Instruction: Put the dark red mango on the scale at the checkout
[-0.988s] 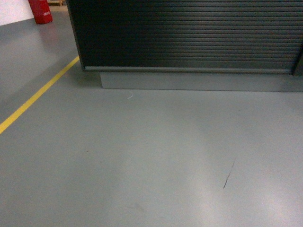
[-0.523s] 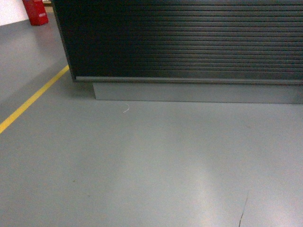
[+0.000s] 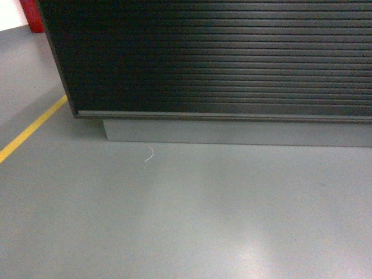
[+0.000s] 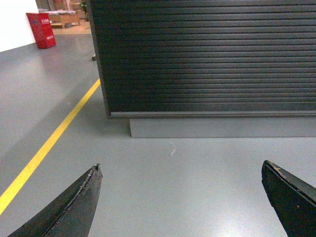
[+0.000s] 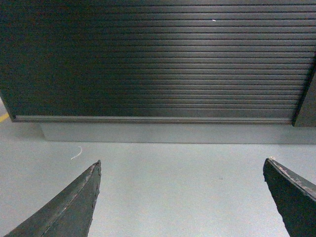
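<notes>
The checkout (image 3: pixel 221 58) fills the top of the head view: a dark counter front of horizontal ribbed slats on a grey plinth (image 3: pixel 232 133). The left wrist view shows its left corner (image 4: pixel 197 54), and its slatted front (image 5: pixel 158 59) spans the right wrist view. My left gripper (image 4: pixel 181 170) is open above bare grey floor, nothing between its fingers. My right gripper (image 5: pixel 182 168) is open too and holds nothing. The dark red mango and the scale are out of view. Neither gripper appears in the head view.
A yellow floor line (image 3: pixel 29 131) runs diagonally left of the counter (image 4: pixel 49 143). A red object (image 4: pixel 42 29) stands far back left. A small white scrap (image 3: pixel 149 155) lies on the floor before the plinth. Grey floor lies between me and the counter.
The counter has grown larger and lower in the head view and shifted left; the white scrap has slid down. The dark floor scratch at lower right has left the frame.
</notes>
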Robot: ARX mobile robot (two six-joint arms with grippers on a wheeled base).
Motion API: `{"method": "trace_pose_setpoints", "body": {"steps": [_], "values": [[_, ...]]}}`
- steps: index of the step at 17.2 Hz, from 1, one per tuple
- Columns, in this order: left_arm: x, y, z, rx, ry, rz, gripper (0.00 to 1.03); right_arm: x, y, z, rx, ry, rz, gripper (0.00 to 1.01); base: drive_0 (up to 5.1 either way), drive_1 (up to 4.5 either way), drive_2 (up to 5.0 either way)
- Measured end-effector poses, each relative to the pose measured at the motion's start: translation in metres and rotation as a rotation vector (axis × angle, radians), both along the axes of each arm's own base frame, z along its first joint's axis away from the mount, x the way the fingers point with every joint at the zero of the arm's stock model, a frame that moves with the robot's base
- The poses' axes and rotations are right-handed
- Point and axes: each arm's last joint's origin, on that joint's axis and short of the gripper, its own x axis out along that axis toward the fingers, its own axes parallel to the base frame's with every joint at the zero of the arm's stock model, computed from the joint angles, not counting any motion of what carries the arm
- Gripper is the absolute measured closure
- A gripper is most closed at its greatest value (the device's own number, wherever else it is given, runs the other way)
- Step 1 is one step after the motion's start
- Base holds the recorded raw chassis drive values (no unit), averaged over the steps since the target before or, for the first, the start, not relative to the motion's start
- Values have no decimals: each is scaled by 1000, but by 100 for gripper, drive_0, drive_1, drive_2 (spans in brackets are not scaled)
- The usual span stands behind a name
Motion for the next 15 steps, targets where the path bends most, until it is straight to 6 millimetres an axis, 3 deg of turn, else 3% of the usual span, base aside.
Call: {"method": "trace_pose_setpoints", "body": {"steps": [15], "values": [[0, 0, 0, 0, 1, 0, 5, 0, 0, 0, 0, 5, 0, 3, 4, 436, -429]]}}
